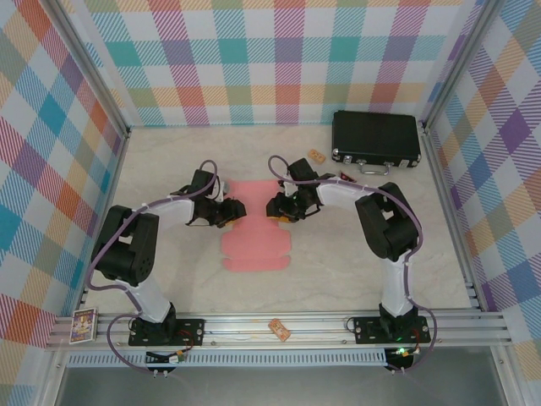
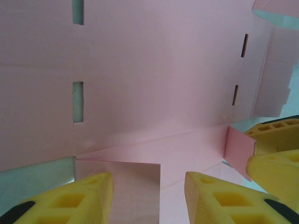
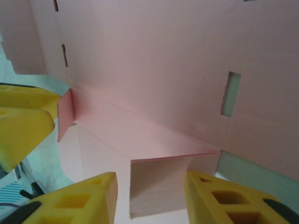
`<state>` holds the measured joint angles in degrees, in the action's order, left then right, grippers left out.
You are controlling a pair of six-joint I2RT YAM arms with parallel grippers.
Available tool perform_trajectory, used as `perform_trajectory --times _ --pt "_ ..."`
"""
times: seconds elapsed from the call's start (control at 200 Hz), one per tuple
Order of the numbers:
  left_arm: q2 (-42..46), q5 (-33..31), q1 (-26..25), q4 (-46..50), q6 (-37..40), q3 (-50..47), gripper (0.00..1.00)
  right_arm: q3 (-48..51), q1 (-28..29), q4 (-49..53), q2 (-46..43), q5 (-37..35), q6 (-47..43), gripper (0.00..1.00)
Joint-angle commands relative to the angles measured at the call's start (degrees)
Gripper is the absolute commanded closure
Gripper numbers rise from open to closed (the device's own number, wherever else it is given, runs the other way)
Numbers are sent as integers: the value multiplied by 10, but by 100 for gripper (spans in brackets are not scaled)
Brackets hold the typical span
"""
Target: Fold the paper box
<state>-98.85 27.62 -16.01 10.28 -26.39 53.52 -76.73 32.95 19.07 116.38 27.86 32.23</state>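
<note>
The paper box (image 1: 254,247) is a flat salmon-pink die-cut sheet lying in the middle of the table. My two grippers meet over its upper half: the left gripper (image 1: 236,209) from the left, the right gripper (image 1: 275,205) from the right. In the left wrist view the sheet (image 2: 154,70) has a small flap (image 2: 126,186) raised between the yellow fingers of the left gripper (image 2: 149,198), whose jaws stand apart. The right gripper (image 3: 152,198) is likewise open around a raised flap (image 3: 159,186) of the sheet (image 3: 149,60). Each wrist view shows the other gripper's yellow fingers at its side.
A black hard case (image 1: 376,138) with a handle lies at the back right. Small cards lie near it (image 1: 316,156), on the front rail (image 1: 280,329) and at the front left corner (image 1: 84,324). Checked walls enclose the table on three sides.
</note>
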Motion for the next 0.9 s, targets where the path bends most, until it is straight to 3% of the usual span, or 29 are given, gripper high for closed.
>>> perform_trajectory --times 0.0,0.16,0.37,0.6,0.735,0.895 --pt "-10 6 -3 -4 -8 16 55 -18 6 -4 10 14 6 57" --pt "-9 2 -4 6 -4 28 56 -16 7 1 1 0 5 57" --pt "27 -34 -3 89 34 81 54 -17 6 39 -51 -77 -28 55" --pt "96 -107 -6 162 66 117 50 -40 1 92 -86 -172 -75 49" --pt "136 -153 -36 184 59 97 50 -73 -13 121 -76 -201 -93 49" --pt "135 -170 -79 134 1 57 61 -83 -40 122 -79 -211 -92 48"
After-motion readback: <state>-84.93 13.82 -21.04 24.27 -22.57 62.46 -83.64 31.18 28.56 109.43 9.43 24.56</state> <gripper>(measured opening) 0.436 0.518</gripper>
